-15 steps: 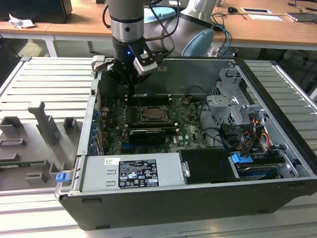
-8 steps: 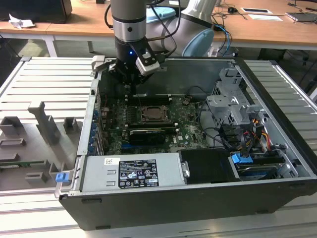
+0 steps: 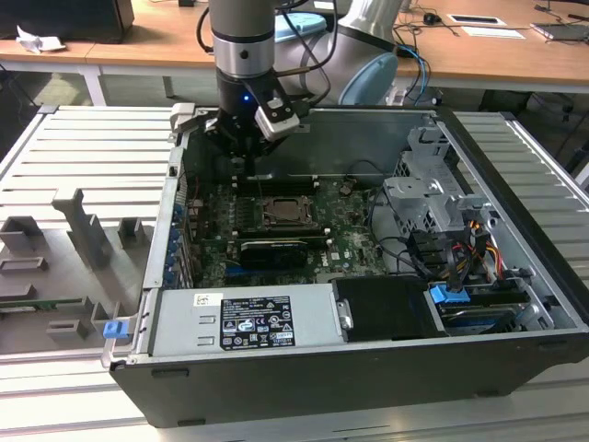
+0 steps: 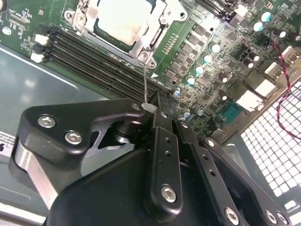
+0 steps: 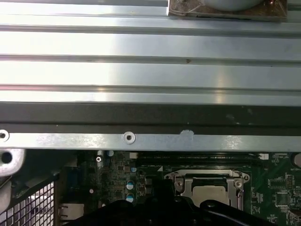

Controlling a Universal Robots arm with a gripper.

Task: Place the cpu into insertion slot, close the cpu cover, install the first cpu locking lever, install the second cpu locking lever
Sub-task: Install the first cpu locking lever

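Inside an open computer case, the gripper hovers near the rear wall, fingers closed together on nothing; to the exterior view's right, the cpu sits in the insertion slot, framed by the cpu cover

A black label sits on the grey power supply box, lower middle of the exterior view, crowded with white print and small marks, none of it legible. Nothing else carries readable text.
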